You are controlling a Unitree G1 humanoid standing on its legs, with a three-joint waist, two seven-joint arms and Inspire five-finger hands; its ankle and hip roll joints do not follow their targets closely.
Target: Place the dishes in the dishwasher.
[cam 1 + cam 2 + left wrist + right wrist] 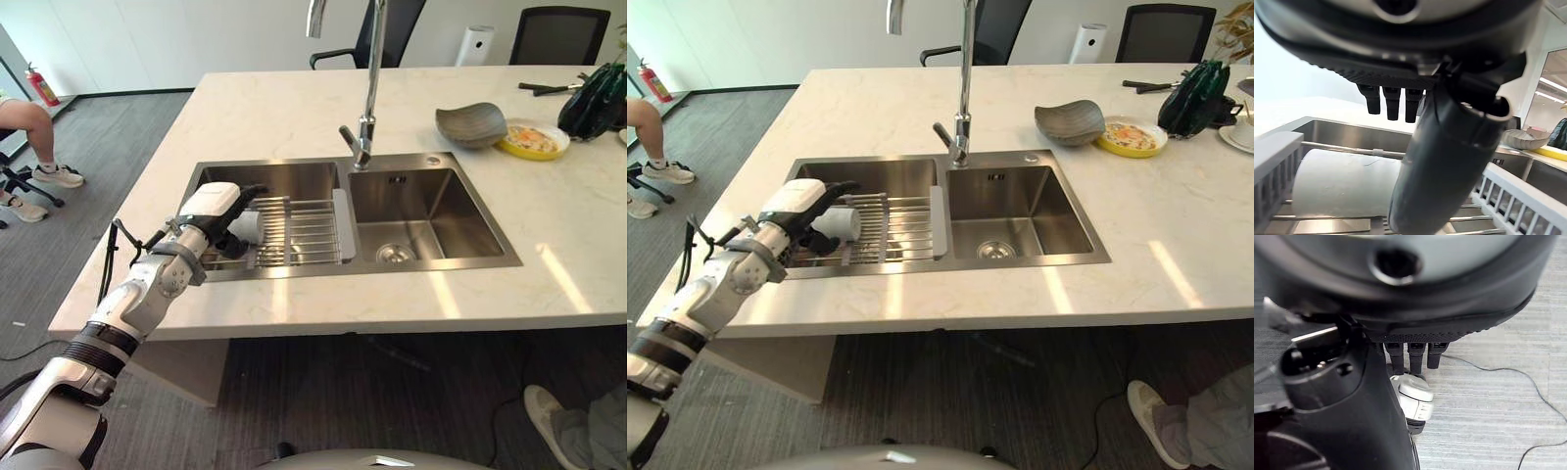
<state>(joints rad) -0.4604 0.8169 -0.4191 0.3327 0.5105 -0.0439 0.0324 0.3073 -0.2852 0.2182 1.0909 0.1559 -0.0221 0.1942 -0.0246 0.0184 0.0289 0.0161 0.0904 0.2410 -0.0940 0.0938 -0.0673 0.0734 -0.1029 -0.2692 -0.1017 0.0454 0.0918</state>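
My left hand (217, 210) sits over the left basin of the sink (460, 257), above the wire rack (306, 231) that spans it. A white cup (1347, 182) lies on its side on the rack, just under the hand. In the left wrist view the fingers (1392, 102) hang straight and loose, the thumb reaches down in front of the cup, and nothing is pinched; I cannot tell whether the thumb touches the cup.

My right hand (1352, 396) shows in its own wrist view above grey carpet, fingers straight, holding nothing.

On the table (294, 108), at about 2 o'clock from the sink, a grey bowl (471, 124) rests touching a yellow plate (533, 139). The faucet (367, 98) stands at 12 o'clock behind the basins.

A person's legs (34, 147) show at 9 o'clock, by the floor's edge.
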